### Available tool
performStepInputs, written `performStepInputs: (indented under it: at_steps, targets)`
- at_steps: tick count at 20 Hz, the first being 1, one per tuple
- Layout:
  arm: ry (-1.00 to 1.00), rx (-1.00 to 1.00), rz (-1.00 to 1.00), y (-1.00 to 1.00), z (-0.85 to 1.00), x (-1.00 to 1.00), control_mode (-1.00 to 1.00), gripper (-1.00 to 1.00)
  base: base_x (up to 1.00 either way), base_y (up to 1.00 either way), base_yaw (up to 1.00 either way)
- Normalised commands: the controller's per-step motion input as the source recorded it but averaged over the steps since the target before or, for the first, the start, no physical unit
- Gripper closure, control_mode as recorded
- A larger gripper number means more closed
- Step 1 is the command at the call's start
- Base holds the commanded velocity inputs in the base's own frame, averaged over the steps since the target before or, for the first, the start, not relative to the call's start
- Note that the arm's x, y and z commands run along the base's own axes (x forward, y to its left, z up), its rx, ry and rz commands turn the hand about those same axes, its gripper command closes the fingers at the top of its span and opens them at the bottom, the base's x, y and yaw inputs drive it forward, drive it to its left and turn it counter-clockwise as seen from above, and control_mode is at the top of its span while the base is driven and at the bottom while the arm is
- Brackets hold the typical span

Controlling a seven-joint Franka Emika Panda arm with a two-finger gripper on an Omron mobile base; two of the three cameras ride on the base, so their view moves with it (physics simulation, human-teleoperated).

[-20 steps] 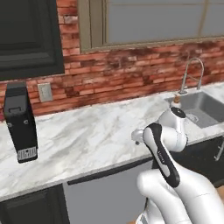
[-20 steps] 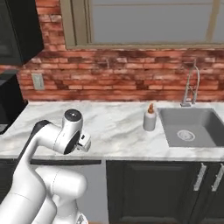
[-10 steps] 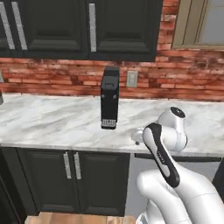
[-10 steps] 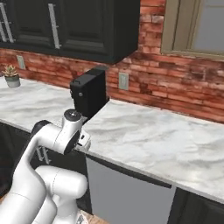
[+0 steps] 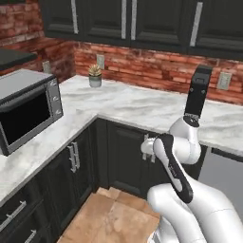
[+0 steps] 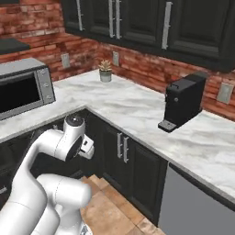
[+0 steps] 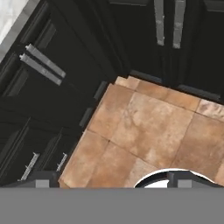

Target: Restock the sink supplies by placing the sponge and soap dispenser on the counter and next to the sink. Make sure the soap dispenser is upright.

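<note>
Hand view looking down on terracotta floor tiles [image 7: 148,127] and dark cabinet doors [image 7: 52,87]; pincer [image 7: 109,178] apparently empty, spread unclear. No sponge or soap bottle visible; best to scan the tabletop [image 5: 128,102] before reaching.

white arm folded close over its base, elbow up, tool [image 7: 109,177] aimed downward, fingertips apart
</note>
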Motion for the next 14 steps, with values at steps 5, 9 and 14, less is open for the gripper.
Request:
performStepInputs:
  at_steps: [5, 9, 14]
  targets:
    - [0.0, 0.0, 0.0, 0.0, 0.0, 0.0, 1.0, -1.0, -0.91, 0.07, 0.57]
    - [0.0, 0.0, 0.0, 0.0, 0.0, 0.0, 1.0, -1.0, -0.46, 0.46, 0.62]
    - [0.0, 0.0, 0.0, 0.0, 0.0, 0.0, 1.0, -1.0, -0.12, 0.65, 0.57]
